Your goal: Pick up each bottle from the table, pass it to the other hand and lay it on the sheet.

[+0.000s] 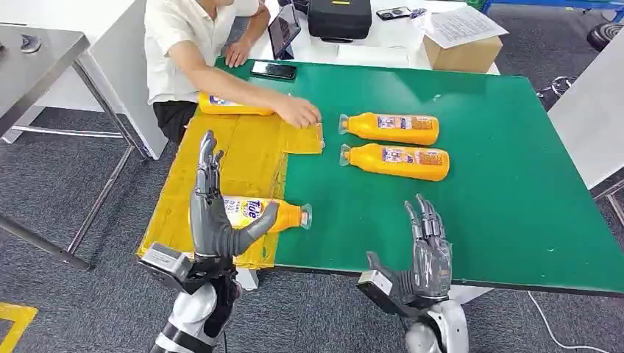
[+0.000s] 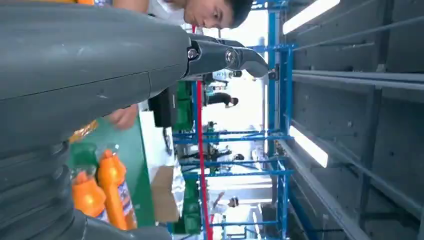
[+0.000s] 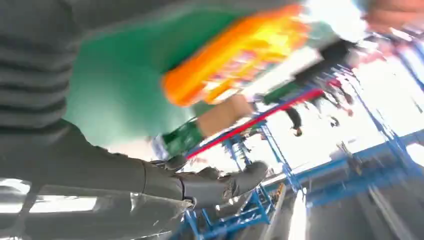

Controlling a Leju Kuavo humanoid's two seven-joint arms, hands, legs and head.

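While upright, both robot hands (image 1: 217, 213) (image 1: 425, 246) splayed.

You are in what looks like a robot test lab or workshop hall. Around the green table (image 1: 478, 220) stand a grey steel bench (image 1: 37, 55) and a white desk (image 1: 383, 48) with a cardboard box (image 1: 463, 53); beyond it rise blue racks (image 2: 235, 135), blurred, under ceiling strip lights (image 2: 307, 145).
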